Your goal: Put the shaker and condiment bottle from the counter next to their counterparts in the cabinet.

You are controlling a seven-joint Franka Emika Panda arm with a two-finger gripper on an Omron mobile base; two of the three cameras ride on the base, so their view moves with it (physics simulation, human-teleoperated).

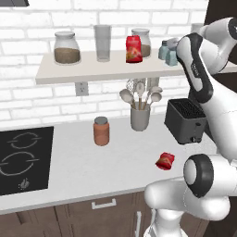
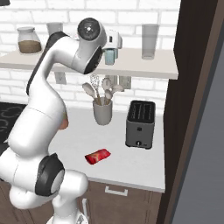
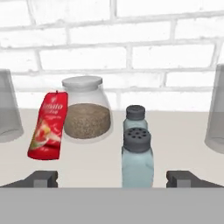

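Note:
On the cabinet shelf (image 3: pixel 183 131) a pale blue shaker (image 3: pixel 137 157) with a grey cap stands upright just in front of its identical counterpart (image 3: pixel 135 117). My gripper (image 3: pixel 113 179) is open, one fingertip on each side of the near shaker and not touching it. Left of them on the shelf stands a red bottle (image 3: pixel 48 125) with a pale label, upright. The condiment bottle (image 1: pixel 165 160) lies on its side on the counter in front of the toaster, also seen as the red bottle (image 2: pixel 97 156) near the counter's front.
The shelf (image 1: pixel 92 69) also holds glass jars (image 3: pixel 85 109) (image 1: pixel 67 47) and tall glasses (image 1: pixel 102 42) (image 2: pixel 149 41). On the counter stand an orange-brown jar (image 1: pixel 101 131), a utensil holder (image 1: pixel 140 115) and a toaster (image 1: pixel 185 120). A cooktop (image 1: pixel 23 157) lies at the left.

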